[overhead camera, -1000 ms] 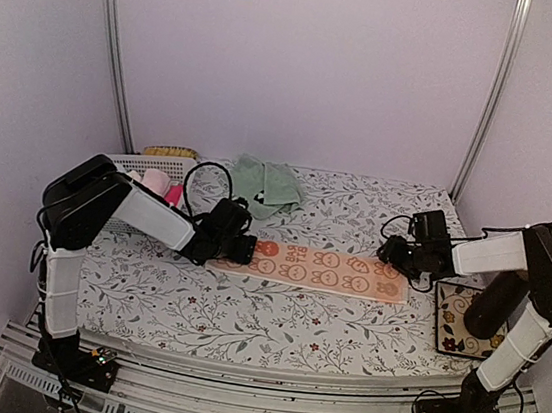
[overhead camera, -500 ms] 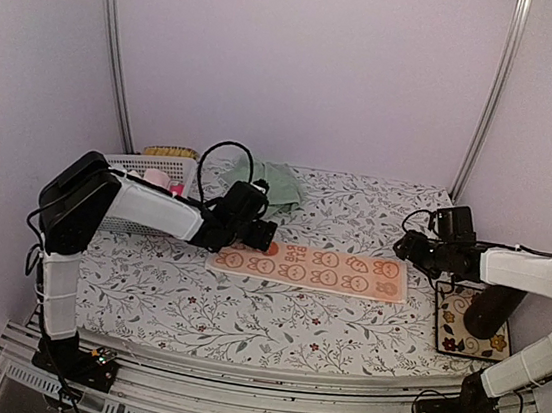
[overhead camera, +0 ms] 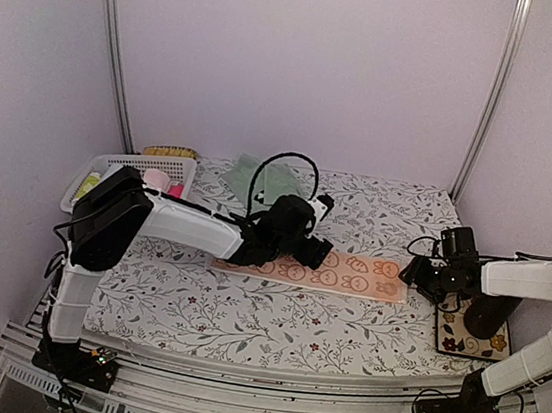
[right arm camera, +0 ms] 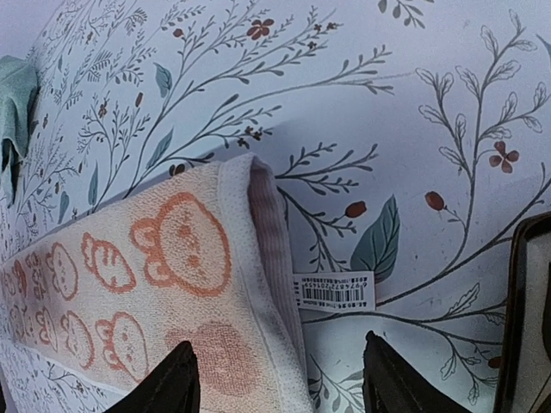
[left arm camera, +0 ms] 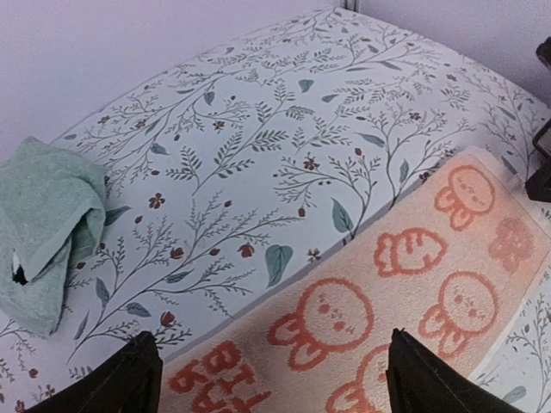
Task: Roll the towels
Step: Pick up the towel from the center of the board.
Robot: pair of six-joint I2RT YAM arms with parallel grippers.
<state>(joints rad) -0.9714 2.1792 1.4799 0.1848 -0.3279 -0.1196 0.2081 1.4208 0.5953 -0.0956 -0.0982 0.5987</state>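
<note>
Tablecloth printed with leafy sprigs and small red flowers covers the whole work surface. Both arms reach out low over it. The left arm stretches from the near left corner toward the middle, and the right arm comes in from the right edge.

The orange-salmon towel lies flat in a long strip across the middle of the table, printed with bunny faces, carrots and some lettering. In the left wrist view its print fills the lower right. In the right wrist view its right end shows a folded hem.

The white lattice basket sits at the back left corner, holding pink and yellow items too small to name. The mint green towel lies crumpled at the back, between the basket and the table's centre and well apart from the orange strip. A flower-printed tile with a dark border rests at the right edge.

The left gripper hovers over the left half of the orange towel, its fingers spread wide with nothing between them. The right gripper hangs just beside the towel's right end, its jaws also parted and empty.

A white barcode label pokes out from that end hem onto the cloth. A small dark-and-white mark shows on the mint towel's edge.
</note>
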